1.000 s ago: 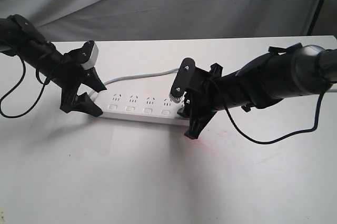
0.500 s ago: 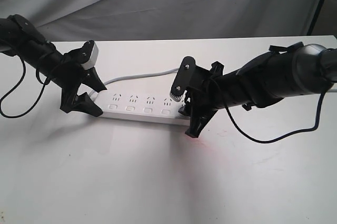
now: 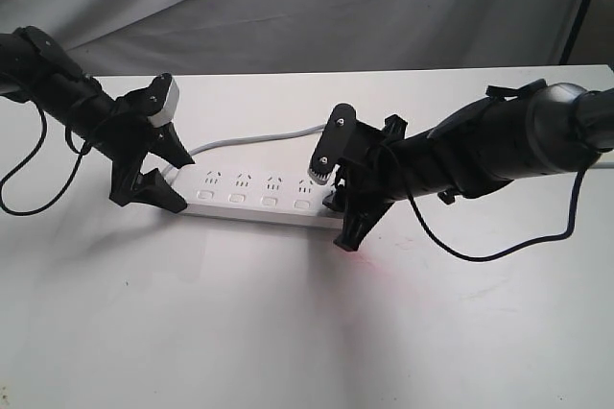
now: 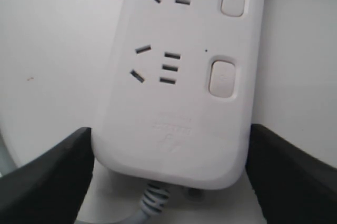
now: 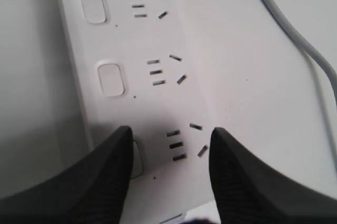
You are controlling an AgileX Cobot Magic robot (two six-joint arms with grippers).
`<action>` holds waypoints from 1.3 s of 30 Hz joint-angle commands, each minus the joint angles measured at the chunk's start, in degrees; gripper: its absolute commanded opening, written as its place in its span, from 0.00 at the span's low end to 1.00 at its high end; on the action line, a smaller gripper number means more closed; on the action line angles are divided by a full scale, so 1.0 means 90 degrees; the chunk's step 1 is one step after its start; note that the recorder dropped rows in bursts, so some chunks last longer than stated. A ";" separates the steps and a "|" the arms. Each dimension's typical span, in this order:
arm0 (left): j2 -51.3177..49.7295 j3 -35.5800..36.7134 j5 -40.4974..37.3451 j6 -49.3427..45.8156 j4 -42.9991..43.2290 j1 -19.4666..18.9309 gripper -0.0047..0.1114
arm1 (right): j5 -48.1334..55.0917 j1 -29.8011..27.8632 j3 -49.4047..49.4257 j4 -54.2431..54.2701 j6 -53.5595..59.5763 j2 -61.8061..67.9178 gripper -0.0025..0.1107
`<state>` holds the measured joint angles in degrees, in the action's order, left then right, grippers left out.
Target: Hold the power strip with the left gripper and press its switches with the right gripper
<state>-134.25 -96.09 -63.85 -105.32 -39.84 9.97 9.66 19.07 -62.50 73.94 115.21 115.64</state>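
Exterior view: long flat white plastic power strip (image 3: 254, 196) lies flat on the white desk (image 3: 288, 332), in its far half, a bit toward the left edge and running roughly along the far edge. Thin grey cord (image 3: 259, 138) leaves the strip's left end and curves off toward the far edge. Black two-fingered left tool (image 3: 177, 184) with a light grey block at its wrist sits at that cord end. Left wrist view: its fingers (image 4: 47, 176) flank the rounded end, one against each long side, so it is gripping the strip across its width. Black two-fingered right tool (image 3: 341, 222) on the thick dark arm is at the strip's right end, jaws apart, holding nothing. Right wrist view: one finger (image 5: 100, 176) covers part of the end one of the small white rounded-rectangle switches (image 3: 237, 200), and the other finger is over the strip's top beside the last socket. Cannot tell whether that switch is pressed.
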 commanded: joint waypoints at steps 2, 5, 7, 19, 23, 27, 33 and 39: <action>-0.0005 -0.0023 0.0102 0.0031 -0.0018 0.0041 0.64 | -0.0054 -0.0038 0.0044 0.0018 0.0023 0.0332 0.41; -0.0005 -0.0023 0.0102 0.0031 -0.0018 0.0041 0.64 | -0.0054 -0.0038 0.0044 0.0018 0.0066 0.0395 0.41; -0.0005 -0.0023 0.0102 0.0031 -0.0018 0.0041 0.64 | -0.0054 -0.0061 0.0044 0.0018 0.0097 0.0395 0.41; -0.0005 -0.0023 0.0102 0.0031 -0.0018 0.0041 0.64 | 0.0021 -0.0089 0.0044 0.0207 -0.0016 -0.0451 0.41; -0.0005 -0.0023 0.0102 0.0031 -0.0018 0.0041 0.64 | 0.0055 -0.0089 0.0044 0.0207 -0.0029 -0.0780 0.41; -0.0005 -0.0023 0.0102 0.0031 -0.0018 0.0041 0.64 | 0.0175 -0.0089 0.0059 0.0257 -0.0126 -0.0837 0.40; -0.0005 -0.0023 0.0102 0.0031 -0.0018 0.0041 0.64 | 0.0193 -0.0032 0.0739 0.0577 -0.0135 -0.1455 0.02; -0.0005 -0.0023 0.0102 0.0031 -0.0018 0.0041 0.64 | 0.0265 -0.0032 0.1967 0.1139 -0.0168 -0.3643 0.02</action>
<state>-134.25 -96.09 -63.75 -105.32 -39.84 9.97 11.19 18.68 -48.74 82.21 113.95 89.18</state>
